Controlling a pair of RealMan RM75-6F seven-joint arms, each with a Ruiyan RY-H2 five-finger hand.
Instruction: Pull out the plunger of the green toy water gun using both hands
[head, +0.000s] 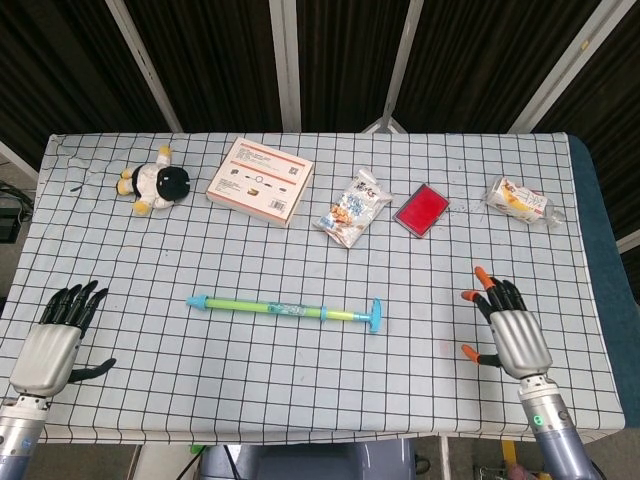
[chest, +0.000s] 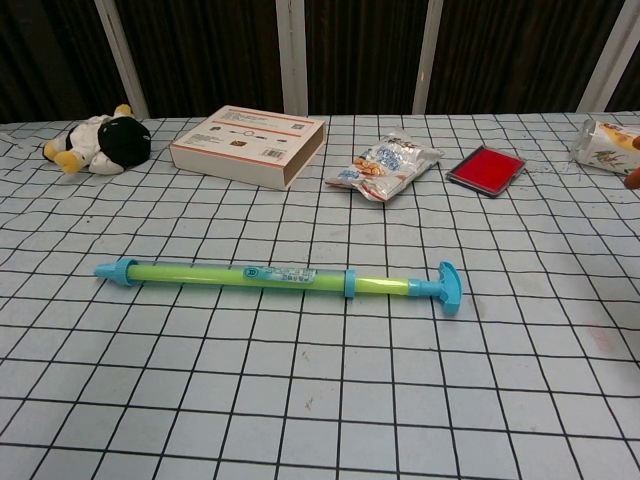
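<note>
The green toy water gun (head: 270, 308) (chest: 240, 274) lies flat across the middle of the checked table, blue nozzle to the left. Its blue T-shaped plunger handle (head: 375, 316) (chest: 446, 288) points right, with a short length of plunger rod showing. My left hand (head: 56, 337) hovers open near the table's front left corner, far from the gun. Over the front right of the table, my right hand (head: 508, 331) hovers open with fingers spread, right of the handle and apart from it. One orange fingertip shows at the right edge of the chest view.
Along the far side lie a black-and-white plush toy (head: 155, 185), a flat white-and-red box (head: 260, 180), a snack packet (head: 353, 207), a red pad (head: 421, 209) and a wrapped packet (head: 520, 200). Dark railings stand behind the table.
</note>
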